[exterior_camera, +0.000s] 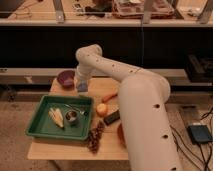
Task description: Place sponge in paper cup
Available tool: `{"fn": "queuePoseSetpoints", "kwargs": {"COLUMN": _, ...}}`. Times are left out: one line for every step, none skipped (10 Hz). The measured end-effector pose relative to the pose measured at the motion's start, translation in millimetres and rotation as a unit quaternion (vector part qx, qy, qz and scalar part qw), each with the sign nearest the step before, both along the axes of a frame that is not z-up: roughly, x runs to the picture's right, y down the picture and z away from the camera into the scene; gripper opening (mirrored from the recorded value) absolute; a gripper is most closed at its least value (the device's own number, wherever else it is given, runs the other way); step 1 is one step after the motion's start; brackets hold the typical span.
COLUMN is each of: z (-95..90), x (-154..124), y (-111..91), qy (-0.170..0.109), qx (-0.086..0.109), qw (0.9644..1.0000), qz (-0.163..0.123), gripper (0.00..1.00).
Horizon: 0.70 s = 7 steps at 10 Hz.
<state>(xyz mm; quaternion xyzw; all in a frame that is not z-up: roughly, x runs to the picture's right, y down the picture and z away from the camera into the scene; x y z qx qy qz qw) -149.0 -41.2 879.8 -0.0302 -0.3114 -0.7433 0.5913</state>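
The hand (pixel 82 85) hangs over the back of the surface (pixel 75 145), at about 11 o'clock from the surface's middle, at the end of the thick white arm (pixel 130 95) that sweeps up from the near right and bends down there. A small blue-grey block, the sponge (pixel 82 88), shows right at its tip, but the fingers themselves are hard to make out against the arm, and I cannot tell whether the hand is gripping it or opening. The hand's tip may be above the wood or touching it; I cannot tell which.

Just beside it, at 9 o'clock from the hand, stands a dark purple bowl (pixel 65 78) near the back left corner. I cannot pick out the paper cup anywhere from where I stand.

At 6 o'clock from the hand lies a green tray (pixel 37 127) filling the left half of the surface; in it are pale yellowish pieces (pixel 56 116) and a small round metal cup (pixel 72 117). To the right of the tray, an orange (pixel 102 109) sits by a dark flat block (pixel 112 118), with a long orange thing (pixel 109 97) like a carrot behind them. A dark bunch of grapes (pixel 95 137) lies toward the front edge.
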Motion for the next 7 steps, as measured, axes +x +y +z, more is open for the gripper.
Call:
{"fn": "queuePoseSetpoints", "kwargs": {"z": -1.5, "x": -0.6, "y": -1.4, "qy": -0.001, "qx": 0.001, "qw": 1.0, "qz": 0.0, "gripper": 0.8}}
{"fn": "queuePoseSetpoints", "kwargs": {"z": -3.1, "x": -0.5, "y": -3.2, "qy": -0.001, "qx": 0.002, "qw": 1.0, "qz": 0.001, "gripper": 0.8}}
{"fn": "queuePoseSetpoints", "kwargs": {"z": -4.7, "x": -1.3, "y": -4.6, "qy": -0.002, "qx": 0.003, "qw": 1.0, "qz": 0.001, "gripper": 0.8}}
{"fn": "queuePoseSetpoints", "kwargs": {"z": -5.2, "x": -1.6, "y": -4.7, "qy": -0.002, "qx": 0.004, "qw": 1.0, "qz": 0.0, "gripper": 0.8}}
{"fn": "queuePoseSetpoints", "kwargs": {"z": -3.6, "x": -0.2, "y": -5.0, "qy": 0.003, "qx": 0.005, "qw": 1.0, "qz": -0.002, "gripper": 0.8}}
{"fn": "queuePoseSetpoints", "kwargs": {"z": -2.6, "x": 0.8, "y": -6.3, "qy": 0.007, "qx": 0.006, "qw": 1.0, "qz": -0.001, "gripper": 0.8}}
{"fn": "queuePoseSetpoints", "kwargs": {"z": -2.6, "x": 1.0, "y": -8.4, "qy": 0.011, "qx": 0.006, "qw": 0.9999, "qz": -0.001, "gripper": 0.8}}
